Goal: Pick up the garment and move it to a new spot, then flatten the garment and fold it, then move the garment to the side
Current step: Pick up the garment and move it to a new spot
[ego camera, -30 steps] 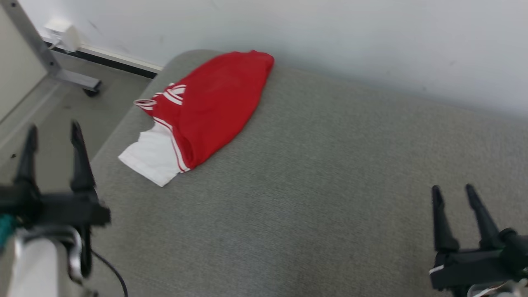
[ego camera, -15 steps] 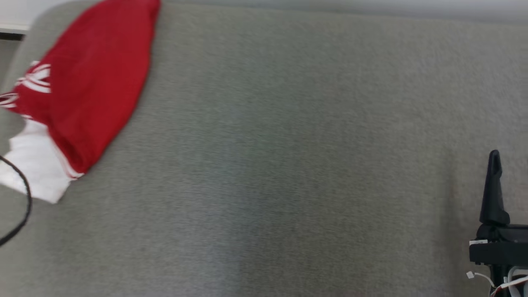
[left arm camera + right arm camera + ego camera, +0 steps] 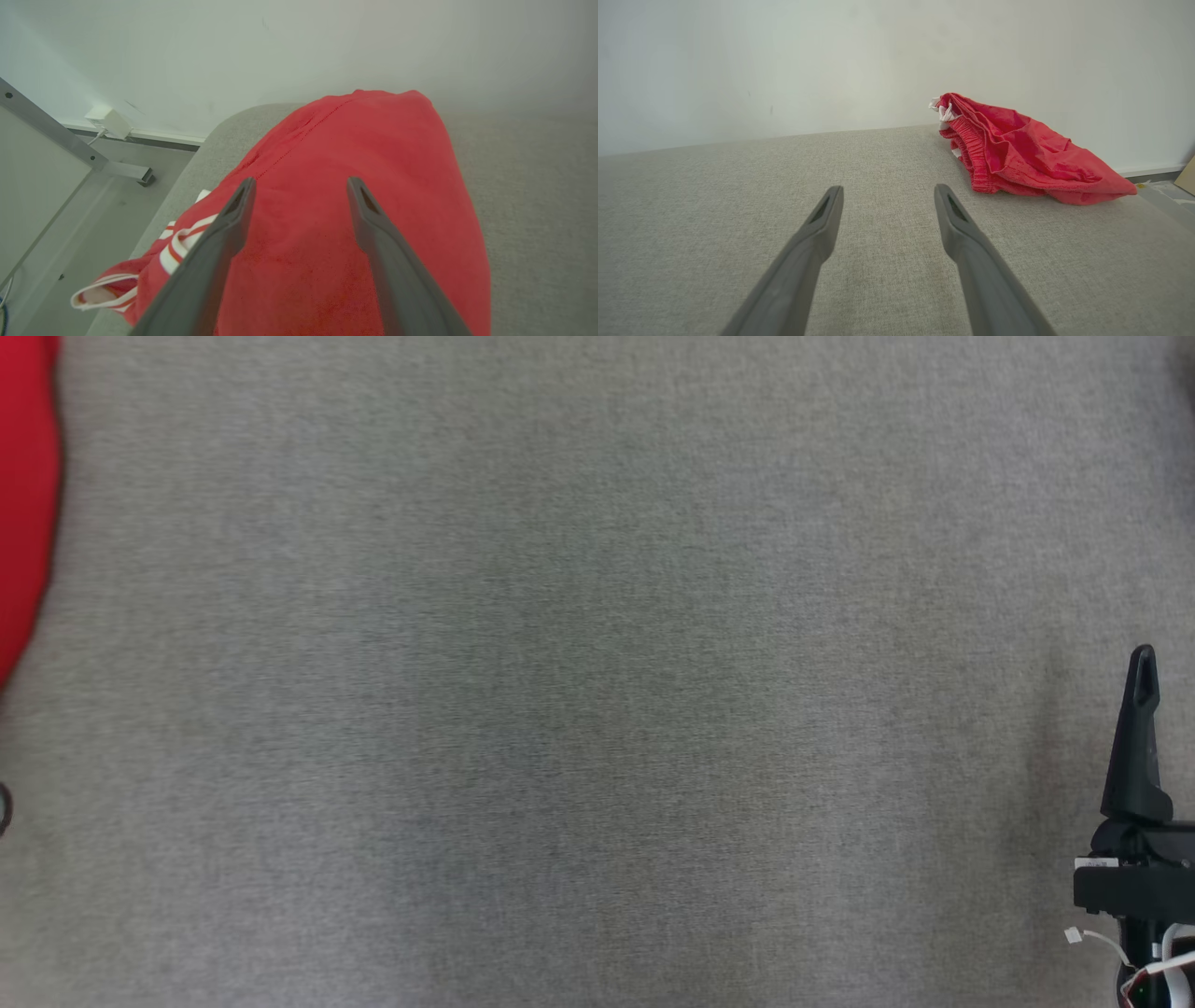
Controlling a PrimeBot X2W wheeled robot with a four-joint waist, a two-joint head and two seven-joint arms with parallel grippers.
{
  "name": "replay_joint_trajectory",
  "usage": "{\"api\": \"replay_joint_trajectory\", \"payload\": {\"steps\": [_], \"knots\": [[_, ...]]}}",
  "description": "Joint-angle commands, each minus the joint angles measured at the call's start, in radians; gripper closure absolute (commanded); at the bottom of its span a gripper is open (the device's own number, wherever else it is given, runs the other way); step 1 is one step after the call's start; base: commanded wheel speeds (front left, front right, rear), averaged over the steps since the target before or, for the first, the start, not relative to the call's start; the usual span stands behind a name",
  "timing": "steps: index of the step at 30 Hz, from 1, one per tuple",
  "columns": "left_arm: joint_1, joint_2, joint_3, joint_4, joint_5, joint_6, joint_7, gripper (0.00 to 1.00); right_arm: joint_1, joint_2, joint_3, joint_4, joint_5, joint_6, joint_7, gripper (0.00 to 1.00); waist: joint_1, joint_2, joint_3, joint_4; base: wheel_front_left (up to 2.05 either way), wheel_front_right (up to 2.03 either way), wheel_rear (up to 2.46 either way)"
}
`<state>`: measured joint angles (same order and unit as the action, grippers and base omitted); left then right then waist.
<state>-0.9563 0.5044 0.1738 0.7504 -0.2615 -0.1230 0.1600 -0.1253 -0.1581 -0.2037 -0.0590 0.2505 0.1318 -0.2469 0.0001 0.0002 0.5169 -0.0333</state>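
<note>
Red cloth with white stripes, the garment (image 3: 397, 154), is seen lying near the rounded corner of a grey upholstered surface (image 3: 597, 672), close to a pale wall (image 3: 327, 46). The left gripper (image 3: 301, 184) is held over it, fingers spread wide apart and nothing clamped between them. Whether the tips touch the cloth cannot be told. Beside that corner a floor (image 3: 140, 186) and a metal frame (image 3: 51, 126) are seen. A strip of the garment is caught at the left edge of the head view.

The right gripper (image 3: 888, 189) is held low over bare grey fabric, well apart from the garment, its fingers likewise parted and empty. One dark finger (image 3: 1137, 747) of it is seen at the lower right of the head view. In the right wrist view a crumpled red cloth (image 3: 1017, 154) with a gathered waistband is seen by the wall. Whether it is the same garment cannot be told.
</note>
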Motion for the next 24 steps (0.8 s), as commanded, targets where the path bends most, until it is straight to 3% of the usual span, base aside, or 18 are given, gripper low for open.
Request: {"api": "replay_joint_trajectory", "payload": {"steps": [1,11,13,14,18,24], "knots": [[-0.019,0.004,0.001,0.014,-0.023,0.002,0.018,0.00,-0.016,-0.001,0.003,-0.006,-0.006,-0.002,-0.002,0.00,-0.0001,-0.0002,0.027,-0.026,0.00,0.00,0.00],[-0.025,0.012,-0.024,0.198,-0.078,-0.002,0.282,0.00,-0.029,-0.005,0.022,-0.005,-0.005,-0.002,0.001,0.00,-0.0001,-0.0002,0.019,-0.040,0.00,0.00,0.00],[-0.024,0.020,-0.027,0.212,-0.075,0.003,0.281,0.84,-0.032,-0.001,0.027,0.000,-0.007,-0.002,0.000,0.00,-0.0001,-0.0002,0.014,-0.045,0.00,0.00,0.00],[-0.022,0.025,-0.027,0.211,-0.070,0.010,0.259,1.00,-0.034,0.000,0.030,0.003,-0.006,-0.002,-0.001,0.00,-0.0001,-0.0002,0.012,-0.047,0.00,0.00,0.00],[-0.020,0.034,-0.031,0.202,-0.051,0.027,0.141,1.00,-0.035,0.008,0.038,0.019,-0.006,-0.002,-0.005,0.00,-0.0001,-0.0002,-0.013,-0.049,0.00,0.00,0.00],[-0.088,0.034,-0.078,0.127,0.011,0.041,-0.164,1.00,-0.032,0.015,0.054,0.045,0.003,-0.002,-0.012,0.00,-0.0001,-0.0002,-0.081,-0.031,0.00,0.00,0.00]]}}
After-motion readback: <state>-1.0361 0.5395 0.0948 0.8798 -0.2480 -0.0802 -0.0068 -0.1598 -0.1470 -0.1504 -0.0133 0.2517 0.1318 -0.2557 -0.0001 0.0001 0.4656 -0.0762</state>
